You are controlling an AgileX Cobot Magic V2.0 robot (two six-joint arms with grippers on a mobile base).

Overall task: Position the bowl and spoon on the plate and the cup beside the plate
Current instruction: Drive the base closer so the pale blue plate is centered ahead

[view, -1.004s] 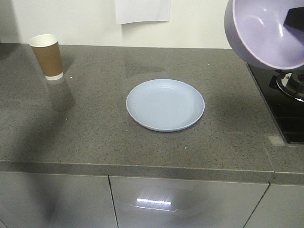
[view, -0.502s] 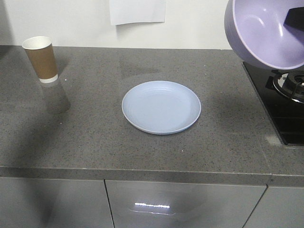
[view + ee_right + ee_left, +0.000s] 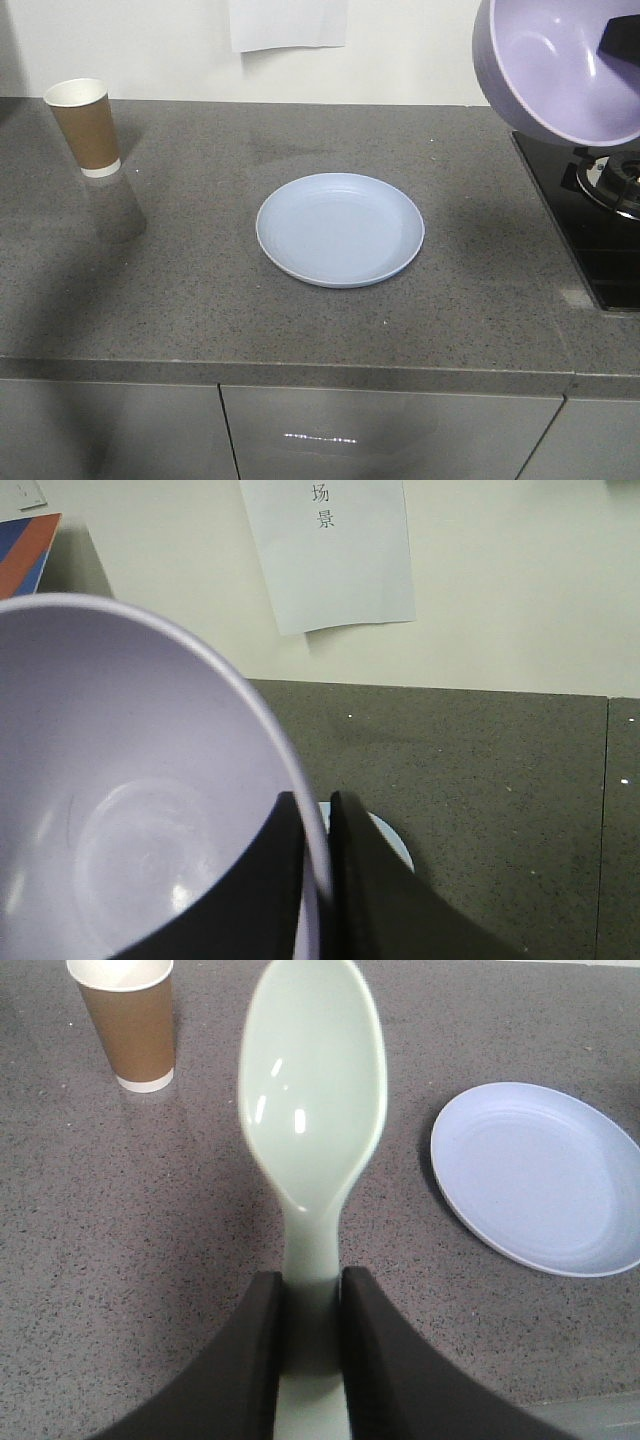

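- Exterior front-facing view: the grey speckled stone desk (image 3: 200,300) and everything standing on it have slid slightly left and down in frame over the last second. The white paper sheet (image 3: 288,22) on the wall has slid left with them. I judge that the base or camera shifted, not the objects.
- The round, shallow pale blue plate (image 3: 340,230) lies mid-desk with nothing on it.
- The round lavender-purple plastic bowl (image 3: 560,60) has kept its place at the upper right of the frame. It is aloft and tilted over the edge of the black hob (image 3: 600,250), well apart from the plate. The right tool (image 3: 318,815) pinches its rim narrowly, one finger inside and one outside.
- The brown paper cup (image 3: 84,125) stands upright at the far left rear, well apart from the plate.
- The small pale mint-green plastic spoon (image 3: 312,1090) is clamped by its handle in the left tool (image 3: 310,1295). Its head points forward above the desk, between cup and plate.
- Nothing is placed yet. The small shift has not brought the bowl over the plate, and lowering the bowl onto it is still to come.
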